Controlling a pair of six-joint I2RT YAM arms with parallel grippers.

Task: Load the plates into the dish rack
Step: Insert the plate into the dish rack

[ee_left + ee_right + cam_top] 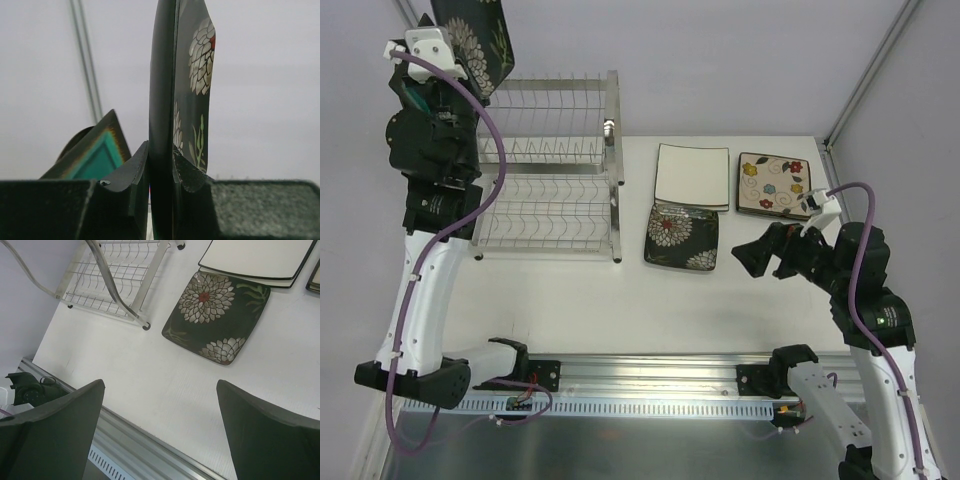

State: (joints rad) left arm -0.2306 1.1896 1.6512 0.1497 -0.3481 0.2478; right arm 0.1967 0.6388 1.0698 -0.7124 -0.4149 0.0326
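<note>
My left gripper (pixel 458 55) is raised high above the back left of the silver wire dish rack (pixel 550 170). It is shut on the edge of a black square plate with white chrysanthemums (pixel 477 35), held upright; the left wrist view shows the jaws (pixel 162 165) clamped on this plate (pixel 192 75). A teal-centred dark plate (pixel 95 157) shows behind the left finger. On the table lie a second black chrysanthemum plate (pixel 682 237), a white square plate (pixel 692 177) and a cream flowered plate (pixel 773 185). My right gripper (pixel 760 257) is open and empty, hovering right of the black plate (pixel 216 315).
The rack (pixel 115 275) stands at the table's left. An aluminium rail (pixel 650 375) runs along the near edge. A grey wall and frame posts close the back and right. A dark round edge (pixel 75 142) shows behind the teal plate.
</note>
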